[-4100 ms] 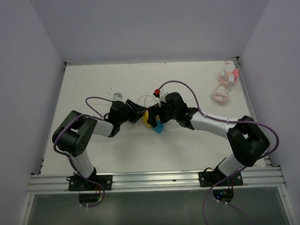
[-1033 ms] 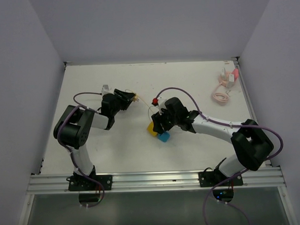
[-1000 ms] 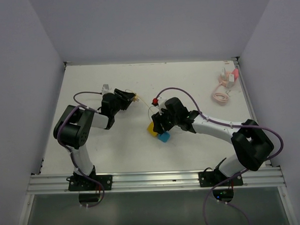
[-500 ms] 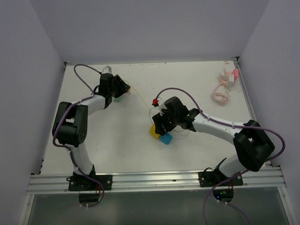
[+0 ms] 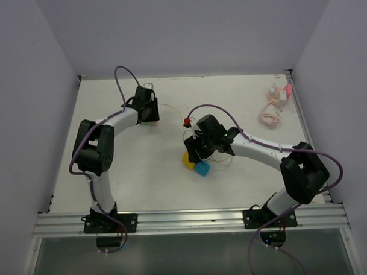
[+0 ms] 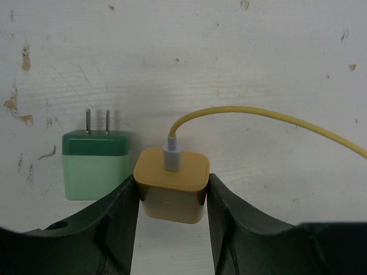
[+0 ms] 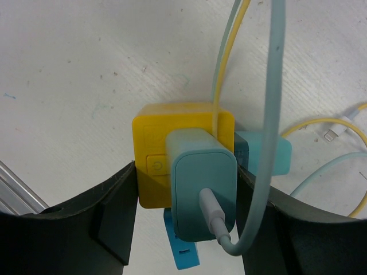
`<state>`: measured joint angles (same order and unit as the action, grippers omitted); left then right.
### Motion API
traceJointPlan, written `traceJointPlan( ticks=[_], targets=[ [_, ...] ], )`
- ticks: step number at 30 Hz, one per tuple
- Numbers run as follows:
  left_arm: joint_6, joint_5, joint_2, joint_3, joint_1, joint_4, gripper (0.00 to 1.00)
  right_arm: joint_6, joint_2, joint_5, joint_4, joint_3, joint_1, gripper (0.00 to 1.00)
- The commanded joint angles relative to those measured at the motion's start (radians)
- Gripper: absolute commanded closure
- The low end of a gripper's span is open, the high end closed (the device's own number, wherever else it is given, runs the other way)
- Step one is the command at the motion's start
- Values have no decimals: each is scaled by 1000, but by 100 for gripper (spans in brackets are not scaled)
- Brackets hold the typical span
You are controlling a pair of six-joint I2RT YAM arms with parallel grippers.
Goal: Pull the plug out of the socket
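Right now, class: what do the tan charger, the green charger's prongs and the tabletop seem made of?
Tan charger: likely moulded plastic, matt, smooth rounded edges. Green charger's prongs: metal, by their grey sheen. Tabletop: perhaps painted wood; white coat scuffed, brown chips showing.

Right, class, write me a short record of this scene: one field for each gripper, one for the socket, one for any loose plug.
left gripper: closed on the mustard plug, yellow cable attached
right gripper: closed on the yellow socket block
socket: pale teal plug plugged into its face
loose plug: green plug lying flat on the table, beside the mustard plug
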<state>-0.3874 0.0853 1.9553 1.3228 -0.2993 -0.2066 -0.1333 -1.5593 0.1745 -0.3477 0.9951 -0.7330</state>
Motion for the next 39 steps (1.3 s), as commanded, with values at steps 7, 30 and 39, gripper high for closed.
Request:
traceJointPlan(
  ticks=[7, 30, 39],
  targets=[
    [127, 54, 86, 134, -32, -169, 47, -25, 10, -1, -33, 66, -2, 29],
    [53, -81, -301, -72, -98, -215, 0, -107, 284, -122, -5, -4, -3, 3],
    [59, -185, -727, -477, -152, 18, 0, -143, 263, -58, 29, -53, -3, 11]
  ],
)
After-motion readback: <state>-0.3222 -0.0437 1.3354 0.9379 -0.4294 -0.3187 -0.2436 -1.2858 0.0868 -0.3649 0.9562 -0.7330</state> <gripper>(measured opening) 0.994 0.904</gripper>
